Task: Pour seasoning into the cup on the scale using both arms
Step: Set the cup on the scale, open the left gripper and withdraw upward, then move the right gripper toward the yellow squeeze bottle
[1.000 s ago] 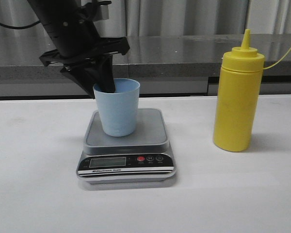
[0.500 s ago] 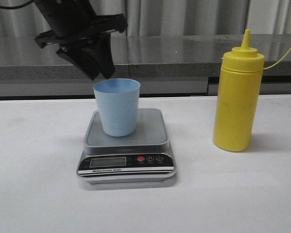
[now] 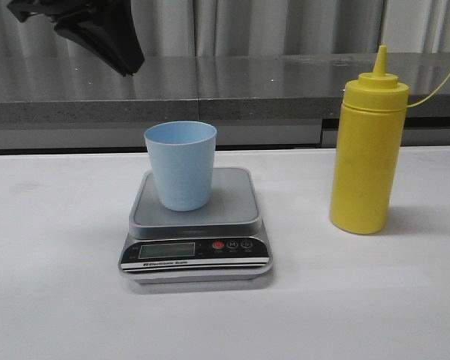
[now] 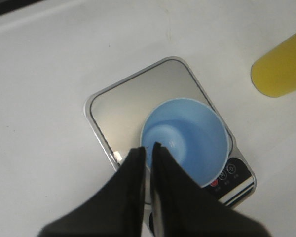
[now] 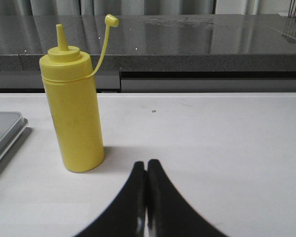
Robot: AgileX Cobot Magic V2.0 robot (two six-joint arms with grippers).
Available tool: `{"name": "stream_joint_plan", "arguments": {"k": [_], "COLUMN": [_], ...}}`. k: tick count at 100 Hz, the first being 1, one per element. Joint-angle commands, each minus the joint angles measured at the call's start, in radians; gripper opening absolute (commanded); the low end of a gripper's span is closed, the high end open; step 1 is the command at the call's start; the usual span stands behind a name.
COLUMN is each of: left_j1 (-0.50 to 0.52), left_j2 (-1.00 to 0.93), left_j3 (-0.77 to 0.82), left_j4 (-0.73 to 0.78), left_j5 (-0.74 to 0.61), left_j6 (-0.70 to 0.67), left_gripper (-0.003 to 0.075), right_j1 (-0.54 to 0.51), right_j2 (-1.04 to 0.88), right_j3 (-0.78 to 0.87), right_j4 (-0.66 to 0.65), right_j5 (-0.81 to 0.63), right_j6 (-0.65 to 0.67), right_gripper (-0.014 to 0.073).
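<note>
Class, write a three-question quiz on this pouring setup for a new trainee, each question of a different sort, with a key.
1. True or false: the blue cup stands on the scale.
2. The yellow bottle's cap is: A) closed on the nozzle, B) off, hanging on its strap, C) missing.
3. Fill in: the left tool holds ____.

Key: 1 true. 2 B. 3 nothing; its fingers are together, high above the cup. The right tool is also shut, short of the bottle.

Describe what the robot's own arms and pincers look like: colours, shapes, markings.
Both pincers are plain matte black. The left pincer and the right pincer each end in two broad, flat fingers that curve and taper to narrow tips. In the front view, the left one is a bulky, angular black wedge. No markings, cables or sleeves are visible.
</note>
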Motion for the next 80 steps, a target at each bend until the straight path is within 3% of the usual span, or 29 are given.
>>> {"name": "stream_joint_plan", "arguments": {"k": [1,45,80], "left_j1": [0.001,0.111,0.218], "left_j2": [-0.089,-0.376,-0.679], "left_j3": [0.014,0.299,0.565], "left_j4": [0.005,0.005,0.005], "left_j5": [-0.070,-0.164,-0.267], "left_j6": [-0.003,-0.013,-0.064], "left_gripper": [-0.0020,-0.0020,-0.0020], "right_j1": [-0.005,-0.005,-0.005], "right_j2": [-0.022,-0.022,-0.022], "right_j3": [-0.015,-0.015,-0.015], "right_j4": [-0.012,-0.013,-0.012], "right_j5": [-0.074,-0.083,-0.213], "right_j6": [-0.003,-0.003,-0.003], "right_gripper": [-0.0068,-0.0068,-0.0068]}}
